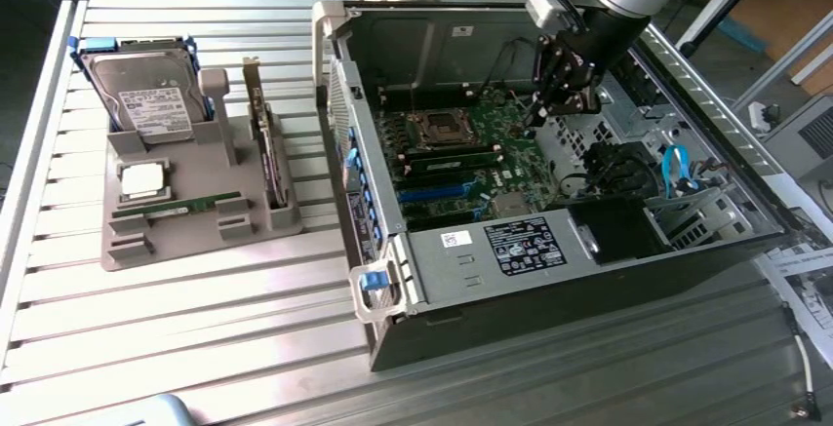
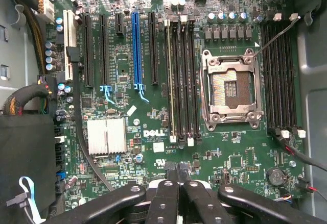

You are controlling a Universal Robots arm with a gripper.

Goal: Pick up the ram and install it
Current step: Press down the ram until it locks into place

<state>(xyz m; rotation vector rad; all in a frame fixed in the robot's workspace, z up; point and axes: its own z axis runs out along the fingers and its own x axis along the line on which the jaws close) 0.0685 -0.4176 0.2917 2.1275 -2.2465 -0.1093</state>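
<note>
Slatted metal table [image 1: 195,319] carries a grey holder tray [image 1: 195,236] on the exterior view's left and an open computer case [image 1: 521,280] on its right. We see one ram [image 1: 176,208] lying flat in the tray's front slot, just below the square silver CPU chip [image 1: 143,180], well apart from the gripper [image 1: 563,104], which hangs inside the case above the motherboard [image 1: 482,168]. Another stick looks seated in a slot [image 2: 169,81] left of the empty CPU socket [image 2: 232,89] in the wrist view, but we can't tell for sure. Gripper fingers [image 2: 164,198] are pressed together with nothing between them; their tips are in view at the bottom centre of the wrist view. A hard drive [image 1: 150,95] and an upright expansion card [image 1: 267,153] crowd the tray behind the ram; its front side is open. Case walls hem the arm in, and cables [image 1: 677,168] clutter the far corner.
</note>
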